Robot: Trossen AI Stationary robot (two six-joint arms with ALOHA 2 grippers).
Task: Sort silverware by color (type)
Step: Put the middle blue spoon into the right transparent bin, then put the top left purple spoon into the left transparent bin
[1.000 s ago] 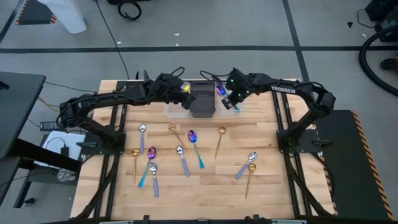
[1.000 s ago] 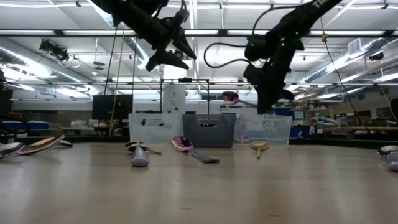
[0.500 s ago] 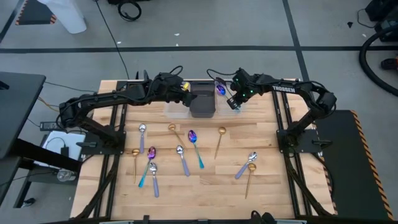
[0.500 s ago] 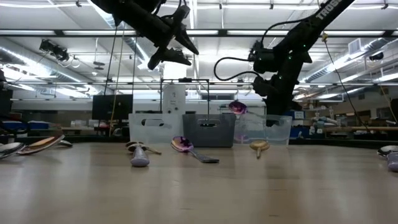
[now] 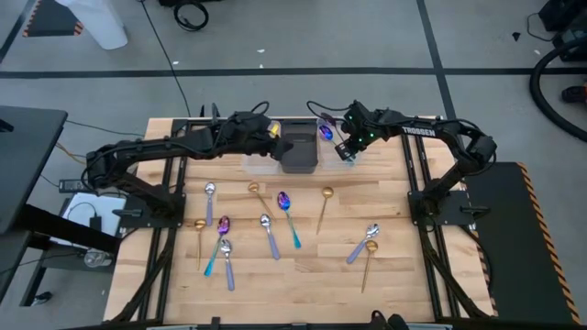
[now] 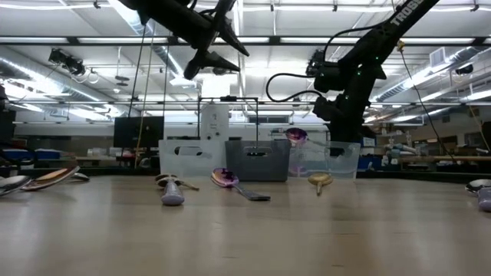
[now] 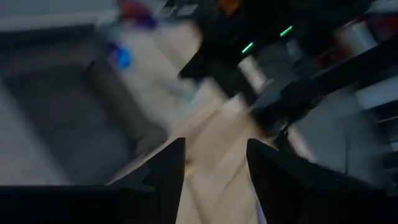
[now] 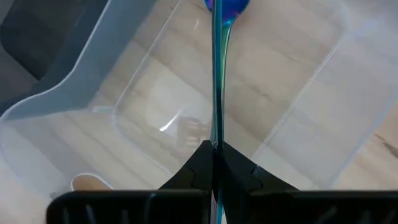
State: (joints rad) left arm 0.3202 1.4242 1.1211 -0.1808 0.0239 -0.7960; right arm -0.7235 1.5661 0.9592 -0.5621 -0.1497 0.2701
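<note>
On the pale wooden tabletop (image 5: 385, 197) many small spoons lie loose, waiting for sorting; the right gripper (image 8: 214, 163), jaws clamped on a teal-handled purple-bowled spoon (image 8: 217, 74), holds it over the clear plastic bin (image 8: 311, 99), probably for dropping; the left gripper (image 5: 271, 131), jaws apart and empty, hovers above the bins.

A teal-handled spoon (image 8: 217, 74) with an iridescent purple bowl was held by its handle end between the closed fingers of the right gripper (image 8: 214, 163), its bowl pointed away from the fingers. The remaining spoons (image 5: 275, 229) were left scattered flat, well apart from that gripper: gold, lavender-handled silver, and teal-handled purple ones. No spoon was seen at the left gripper (image 5: 268, 131).
</note>
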